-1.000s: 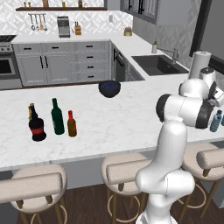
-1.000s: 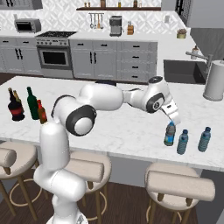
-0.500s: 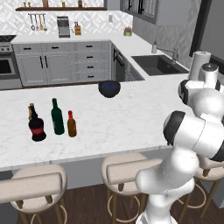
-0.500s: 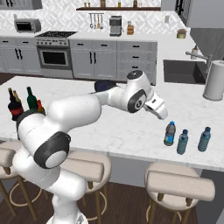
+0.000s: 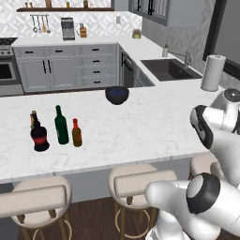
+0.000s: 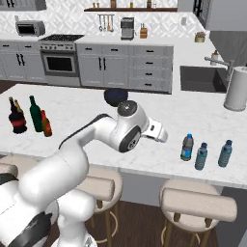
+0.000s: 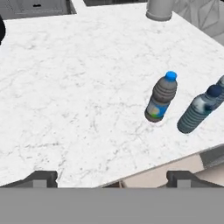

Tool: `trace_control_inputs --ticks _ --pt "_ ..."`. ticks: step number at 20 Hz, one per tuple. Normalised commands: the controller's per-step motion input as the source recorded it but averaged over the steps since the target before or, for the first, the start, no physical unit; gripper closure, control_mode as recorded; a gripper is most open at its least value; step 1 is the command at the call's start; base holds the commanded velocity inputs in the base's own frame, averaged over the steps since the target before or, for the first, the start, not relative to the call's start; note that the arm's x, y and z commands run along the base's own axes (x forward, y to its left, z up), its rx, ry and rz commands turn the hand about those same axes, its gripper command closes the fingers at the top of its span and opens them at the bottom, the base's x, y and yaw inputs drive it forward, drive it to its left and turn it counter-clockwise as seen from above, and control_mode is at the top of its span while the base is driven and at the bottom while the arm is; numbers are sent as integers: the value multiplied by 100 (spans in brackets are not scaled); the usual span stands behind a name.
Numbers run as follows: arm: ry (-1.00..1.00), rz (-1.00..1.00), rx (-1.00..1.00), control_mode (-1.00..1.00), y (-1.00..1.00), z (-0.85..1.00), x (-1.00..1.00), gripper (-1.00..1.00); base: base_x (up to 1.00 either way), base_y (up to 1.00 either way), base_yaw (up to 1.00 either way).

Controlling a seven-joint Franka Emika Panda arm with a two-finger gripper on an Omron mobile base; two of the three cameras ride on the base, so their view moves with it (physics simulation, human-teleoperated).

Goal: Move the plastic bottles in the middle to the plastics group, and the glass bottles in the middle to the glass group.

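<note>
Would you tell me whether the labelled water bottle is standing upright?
Upright: the labelled bottle stands on its base, cap up, beside two blue bottles.

A: Where does the small clear water bottle with the blue label band (image 6: 187, 147) stand on the white marble counter (image 6: 87, 113)?

B: Near the front edge; two light blue translucent plastic bottles (image 6: 201, 156) sit at its three o'clock.

A: And the glass?

B: Far off at nine o'clock: squat black bottle (image 6: 18, 121), tall dark green bottle (image 6: 35, 114), amber-brown bottle (image 6: 46, 124), left to right. The dark round bowl (image 6: 116, 96) sits behind, between both groups.
</note>
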Motion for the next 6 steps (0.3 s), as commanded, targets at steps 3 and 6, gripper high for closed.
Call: trace_control_inputs --ticks 3,6 --pt "-2 14 0 -100 19 0 -44 -100 0 0 0" --pt "-8 14 0 -100 5 6 -30 -100 0 0 0"
